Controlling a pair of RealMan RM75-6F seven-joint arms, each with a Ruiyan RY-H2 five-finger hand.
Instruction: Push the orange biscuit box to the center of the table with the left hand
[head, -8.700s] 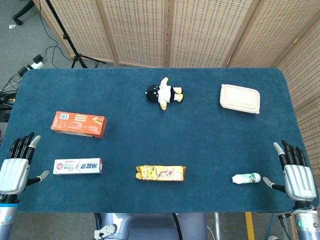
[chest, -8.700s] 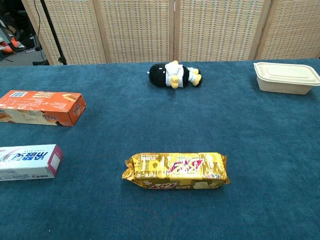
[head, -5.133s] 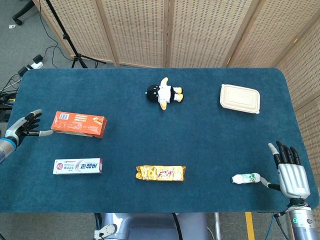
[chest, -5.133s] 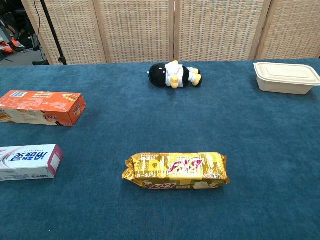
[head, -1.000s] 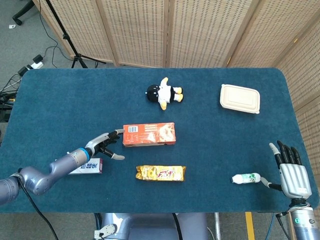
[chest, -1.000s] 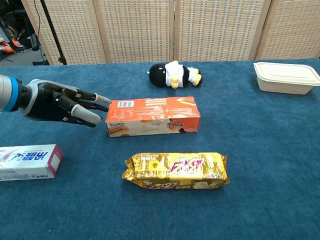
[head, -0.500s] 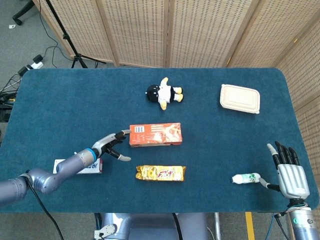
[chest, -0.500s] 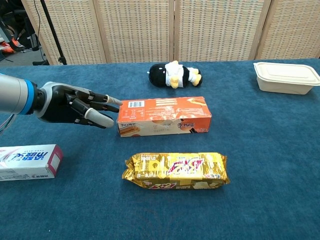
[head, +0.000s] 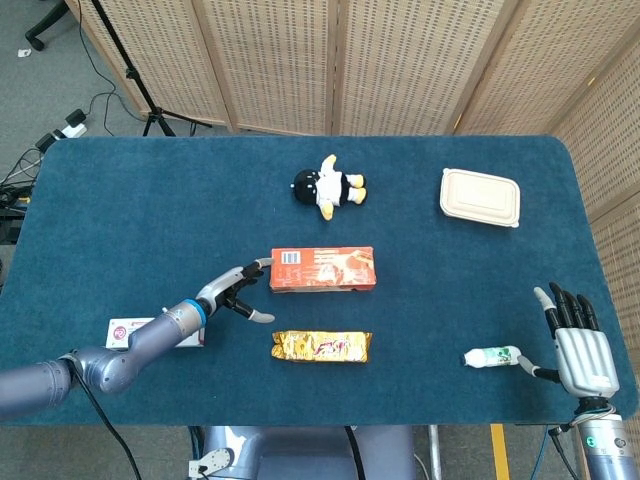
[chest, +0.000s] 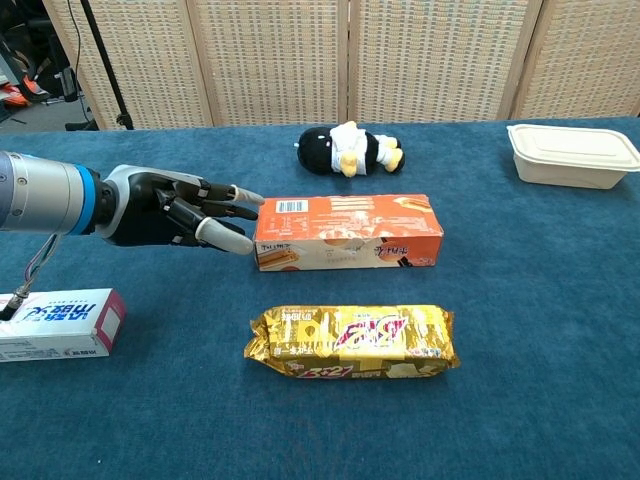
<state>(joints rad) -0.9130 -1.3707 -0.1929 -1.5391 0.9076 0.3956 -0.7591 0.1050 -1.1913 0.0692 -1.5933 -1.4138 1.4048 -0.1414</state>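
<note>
My left hand (chest: 175, 220), fingers spread and gripping nothing, has its fingertips (chest: 250, 198) against the left end of the orange cardboard biscuit box (chest: 347, 232), which lies flat near the middle of the blue table (head: 150, 190). A barcode shows by that end; I cannot read the print. My right hand (head: 585, 345) rests open at the table's right edge.

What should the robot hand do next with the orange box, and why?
Probably one more short nudge rightward, then stop. The left robot hand has its fingertips at the left end of the orange biscuit box, which already lies about mid-table, between the plush toy and the gold snack pack.
</note>
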